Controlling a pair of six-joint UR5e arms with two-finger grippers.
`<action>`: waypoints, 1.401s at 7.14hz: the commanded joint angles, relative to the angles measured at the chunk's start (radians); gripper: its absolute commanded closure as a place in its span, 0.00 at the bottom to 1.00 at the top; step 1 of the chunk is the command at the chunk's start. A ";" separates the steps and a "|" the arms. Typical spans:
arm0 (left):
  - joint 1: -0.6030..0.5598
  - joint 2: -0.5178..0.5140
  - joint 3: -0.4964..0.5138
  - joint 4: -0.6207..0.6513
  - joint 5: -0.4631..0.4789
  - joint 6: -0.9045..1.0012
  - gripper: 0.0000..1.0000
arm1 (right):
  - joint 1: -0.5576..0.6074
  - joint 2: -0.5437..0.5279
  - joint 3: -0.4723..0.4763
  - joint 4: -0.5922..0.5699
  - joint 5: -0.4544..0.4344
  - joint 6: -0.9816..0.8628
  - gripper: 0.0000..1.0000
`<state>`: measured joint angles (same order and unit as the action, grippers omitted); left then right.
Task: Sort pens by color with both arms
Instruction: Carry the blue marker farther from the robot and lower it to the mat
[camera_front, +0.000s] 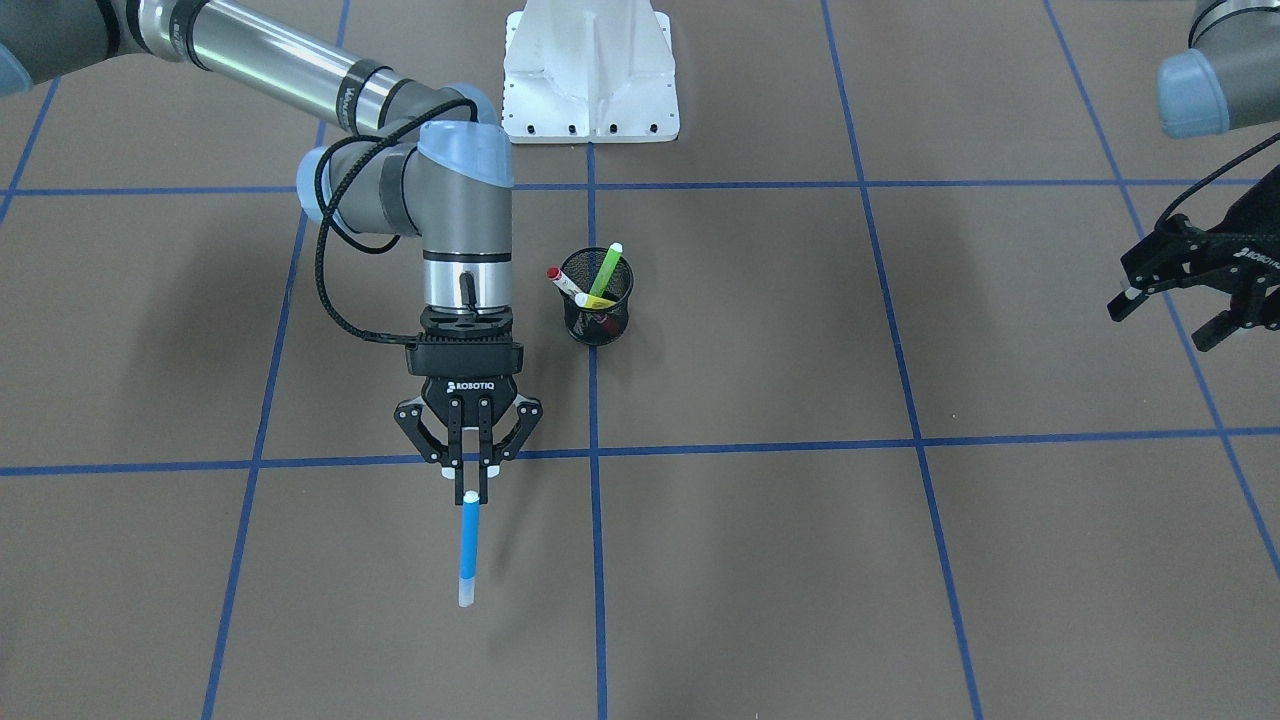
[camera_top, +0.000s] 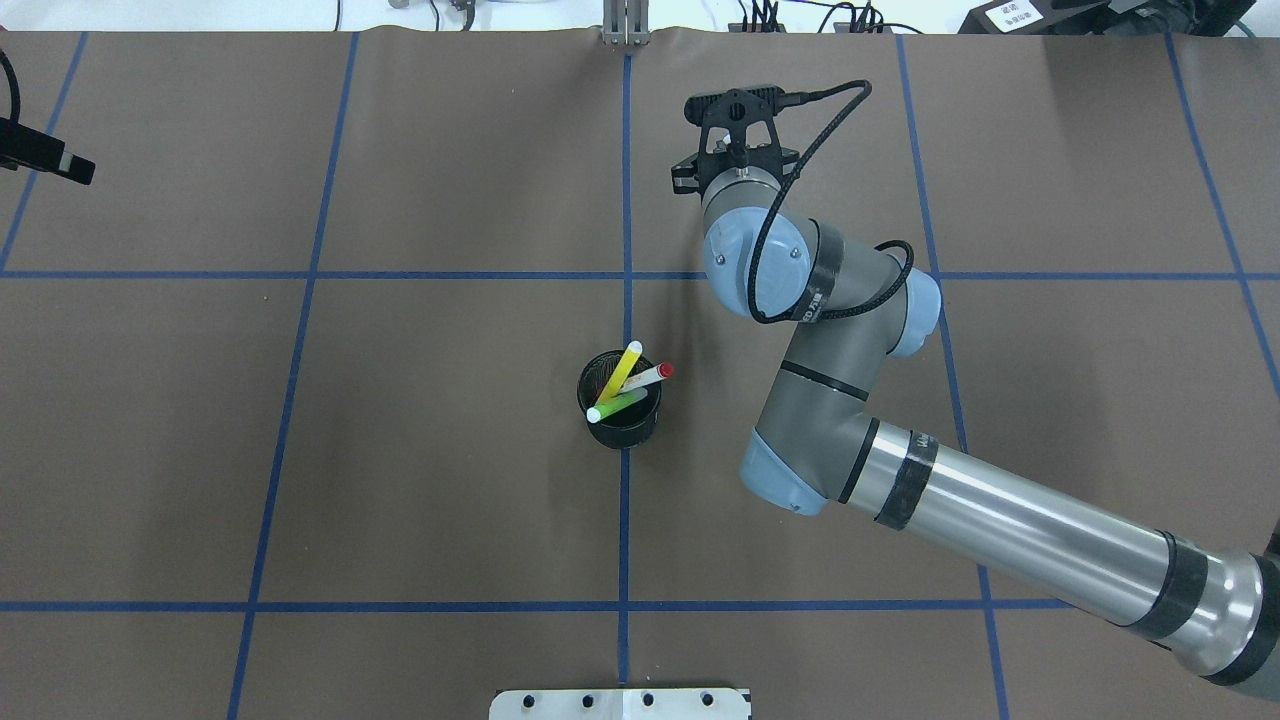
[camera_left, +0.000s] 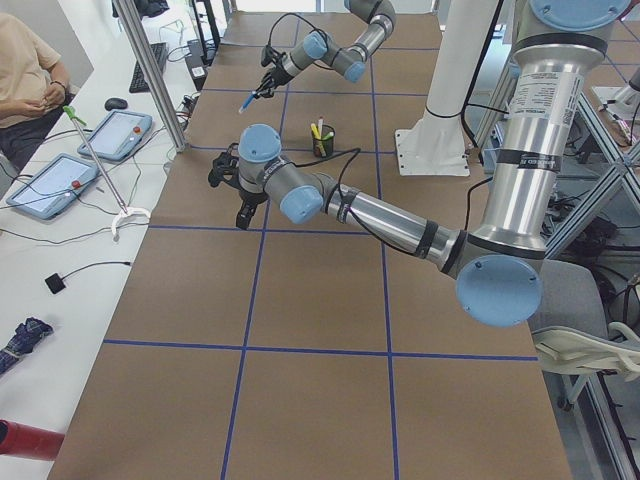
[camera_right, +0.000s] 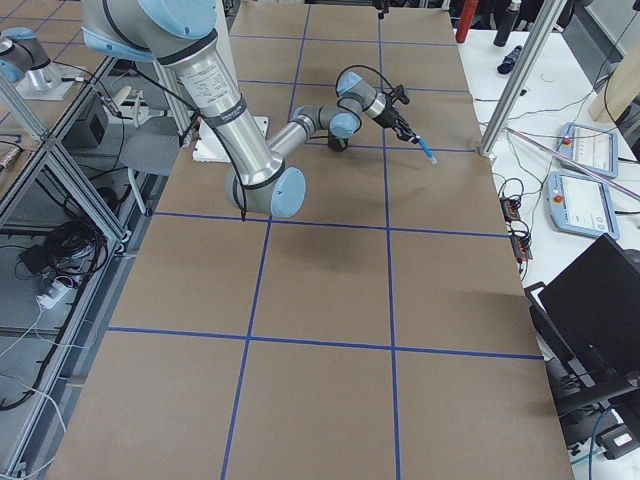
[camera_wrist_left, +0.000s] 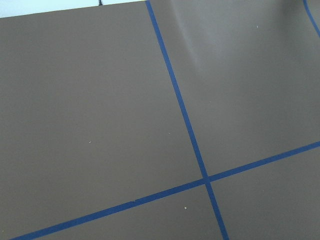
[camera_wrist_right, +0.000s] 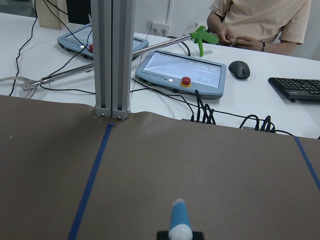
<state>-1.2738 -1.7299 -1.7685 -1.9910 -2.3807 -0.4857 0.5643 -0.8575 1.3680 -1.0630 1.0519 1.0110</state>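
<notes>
My right gripper (camera_front: 470, 487) is shut on one end of the blue pen (camera_front: 467, 547), which sticks out beyond the fingertips over the brown table; the wrist view shows its pale tip (camera_wrist_right: 180, 227). A black mesh cup (camera_front: 597, 312) stands near the table's middle. It holds the green pen (camera_front: 606, 268), the yellow pen (camera_front: 597, 301) and the white pen with red ends (camera_front: 565, 282), all leaning. My left gripper (camera_front: 1168, 318) hangs open and empty far off to the side, away from the cup.
The white pedestal base (camera_front: 590, 75) stands behind the cup. Blue tape lines (camera_front: 596, 560) grid the table. Past the far edge are an aluminium post (camera_wrist_right: 112, 60), tablets (camera_wrist_right: 182, 72) and a seated person (camera_wrist_right: 260, 20).
</notes>
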 joint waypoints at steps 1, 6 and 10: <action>0.004 0.000 0.001 -0.002 0.000 0.001 0.00 | -0.032 -0.021 -0.078 0.138 -0.102 0.000 1.00; 0.005 -0.005 0.000 -0.002 0.000 0.001 0.00 | -0.083 -0.058 -0.076 0.140 -0.193 0.015 0.03; 0.005 -0.013 -0.003 0.000 0.000 -0.010 0.00 | -0.060 -0.034 -0.060 0.225 -0.114 0.021 0.01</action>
<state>-1.2686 -1.7390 -1.7693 -1.9922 -2.3807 -0.4881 0.4890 -0.9035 1.2973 -0.8508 0.8959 1.0311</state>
